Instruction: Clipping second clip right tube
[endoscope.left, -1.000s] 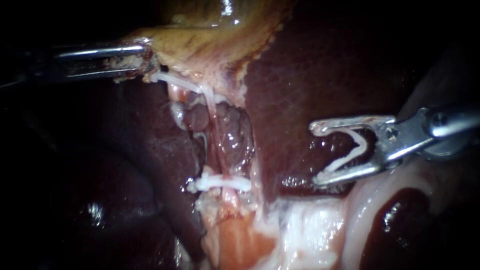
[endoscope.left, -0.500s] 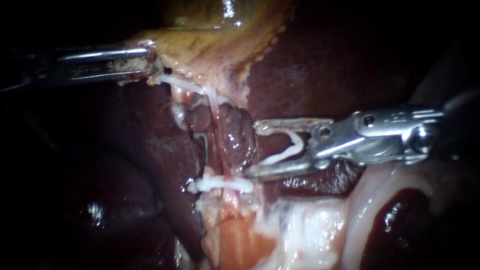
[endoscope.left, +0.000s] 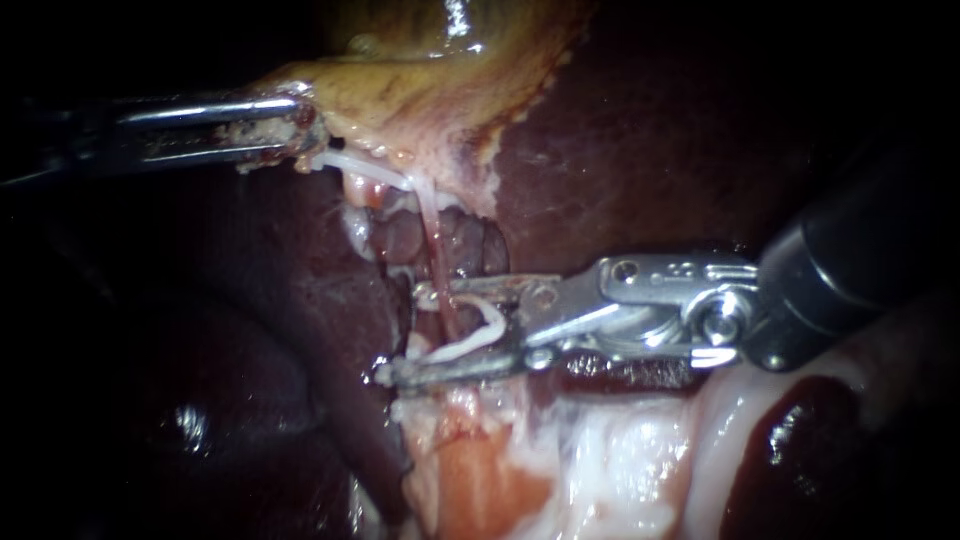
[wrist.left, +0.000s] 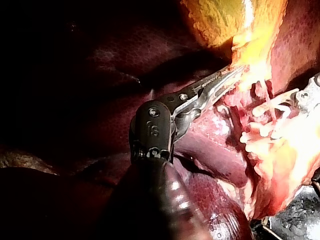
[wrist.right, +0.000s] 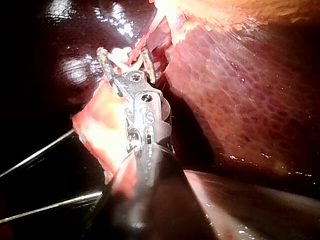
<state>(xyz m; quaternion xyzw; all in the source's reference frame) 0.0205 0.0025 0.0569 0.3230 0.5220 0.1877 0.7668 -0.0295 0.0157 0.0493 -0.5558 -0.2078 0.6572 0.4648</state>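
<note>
10 o'clock: slender silver left instrument (endoscope.left: 298, 125), jaws clamped on yellow-tan gallbladder (endoscope.left: 420, 90) edge. Centre: thin pink right tube (endoscope.left: 430, 230) passes between jaws of silver right instrument (endoscope.left: 405, 335), which stand apart and hold a white plastic clip (endoscope.left: 470, 342).

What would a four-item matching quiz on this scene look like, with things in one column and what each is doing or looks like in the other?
Things:
1. left instrument
2. right instrument
3. tube
4. liver

Descriptions:
A. broad dark red surface behind the rest
B. grips the edge of the yellowish gallbladder
C. thin and pink, runs down from the gallbladder into the clip's open mouth
D. carries a white clip, still spread

Pairs: 1-B, 2-D, 3-C, 4-A
</note>
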